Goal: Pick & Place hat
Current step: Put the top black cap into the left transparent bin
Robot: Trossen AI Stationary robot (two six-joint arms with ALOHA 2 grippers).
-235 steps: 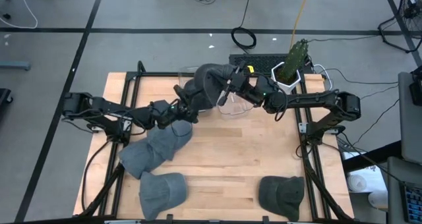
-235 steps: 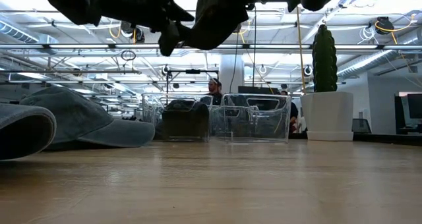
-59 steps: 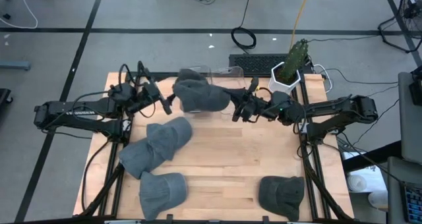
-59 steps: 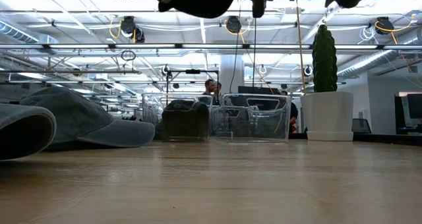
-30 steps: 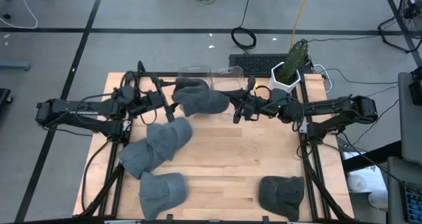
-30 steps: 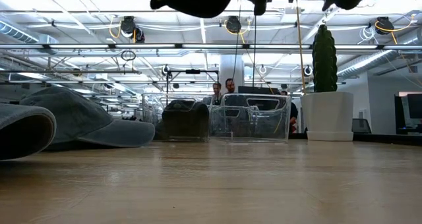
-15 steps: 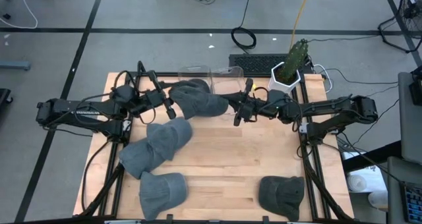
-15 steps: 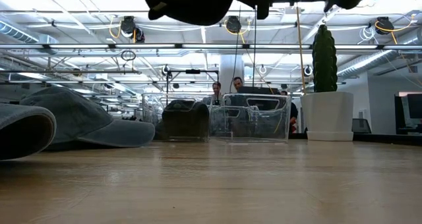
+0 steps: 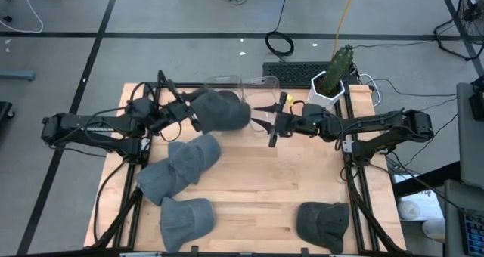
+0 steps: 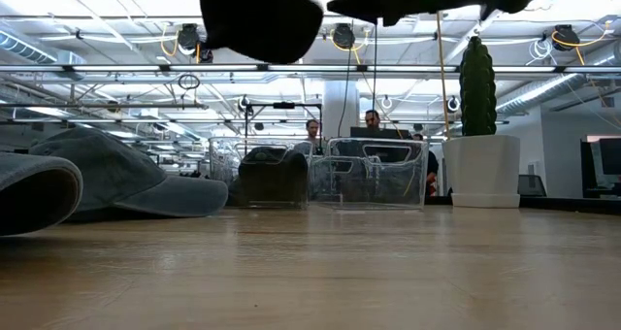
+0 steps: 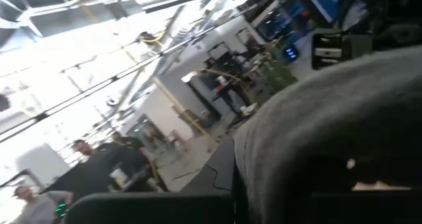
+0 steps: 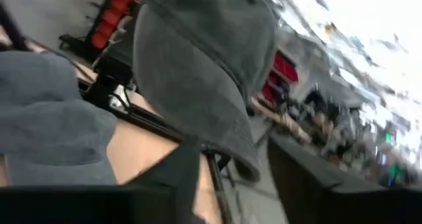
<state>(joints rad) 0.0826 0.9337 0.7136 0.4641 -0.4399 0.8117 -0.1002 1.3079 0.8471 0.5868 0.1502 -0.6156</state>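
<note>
From where I stand, the left gripper (image 9: 193,118) is clenched on the far-left edge of the grey hat (image 9: 221,109) and holds it up in the air over the far part of the table (image 9: 257,189), well above the wood, as the low view shows the dark hat (image 10: 260,17) hanging at the top with nothing under it. The hat lies to the right of that gripper, its long axis running roughly left to right, with the crown bulging toward the middle. Just behind it, at the far edge, stand the clear bins (image 9: 242,83), so the hat is on their near side and slightly left of the right-hand one. Further right, the right gripper (image 9: 265,119) has its fingers parted, one far and one near, and they hold nothing; a small gap shows between them and the hat's right edge. So the left arm alone carries the hat, and I judge any move into a bin must go away from me, toward the far edge.
</note>
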